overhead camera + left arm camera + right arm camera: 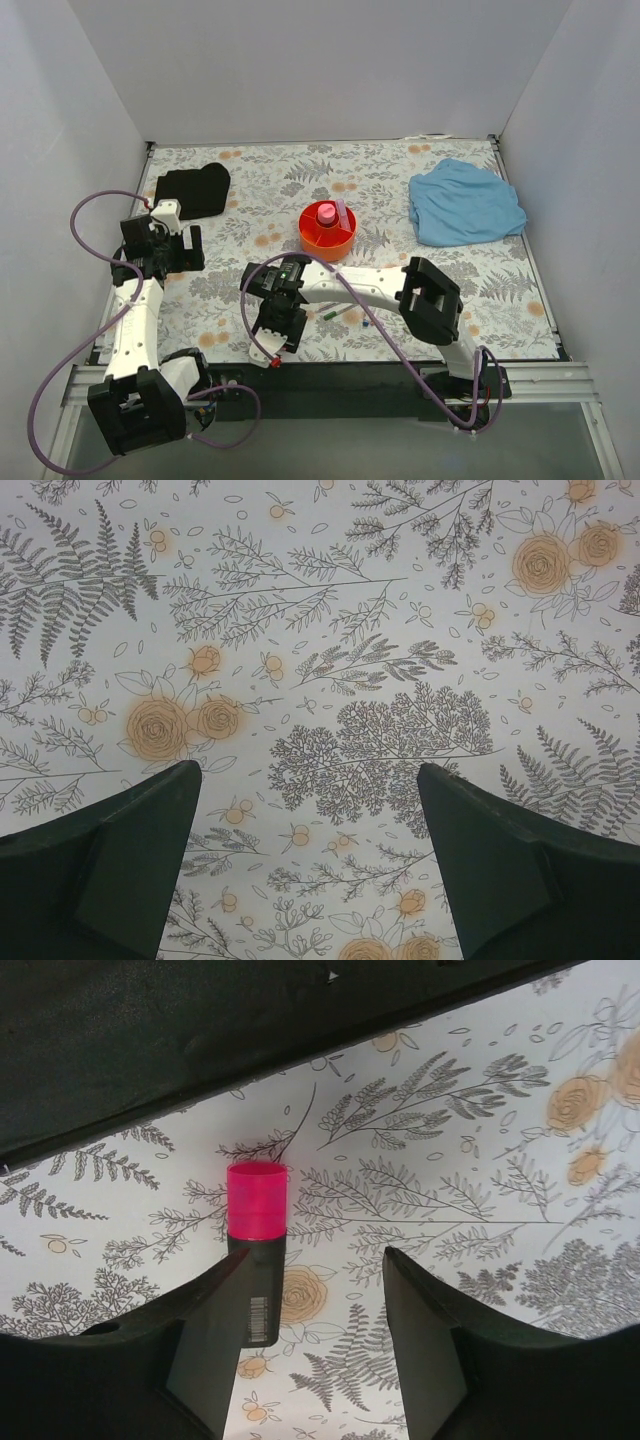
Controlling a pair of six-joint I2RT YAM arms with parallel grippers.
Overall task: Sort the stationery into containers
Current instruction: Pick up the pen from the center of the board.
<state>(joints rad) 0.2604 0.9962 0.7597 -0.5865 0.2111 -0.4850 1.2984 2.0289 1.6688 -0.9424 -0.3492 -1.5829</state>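
Observation:
The round orange tray (312, 238) stands mid-table with the pink bottle (326, 213) in its centre cup and a lilac marker (342, 212) beside it. The pink highlighter (257, 1205), with a pink cap and black body, lies near the table's front edge (272, 363). My right gripper (315, 1258) is open and low over it, and the highlighter lies against the inner side of the left finger (205, 1330). It also shows in the top view (273, 350). A thin green-capped pen (336, 312) lies right of that arm. My left gripper (310, 770) is open and empty over bare floral cloth, at the left in the top view (165, 225).
A black cloth (192, 190) lies at the far left, just beyond the left gripper. A light blue cloth (465, 202) lies at the far right. The dark front edge of the table (200, 1040) runs just past the highlighter. White walls enclose the table.

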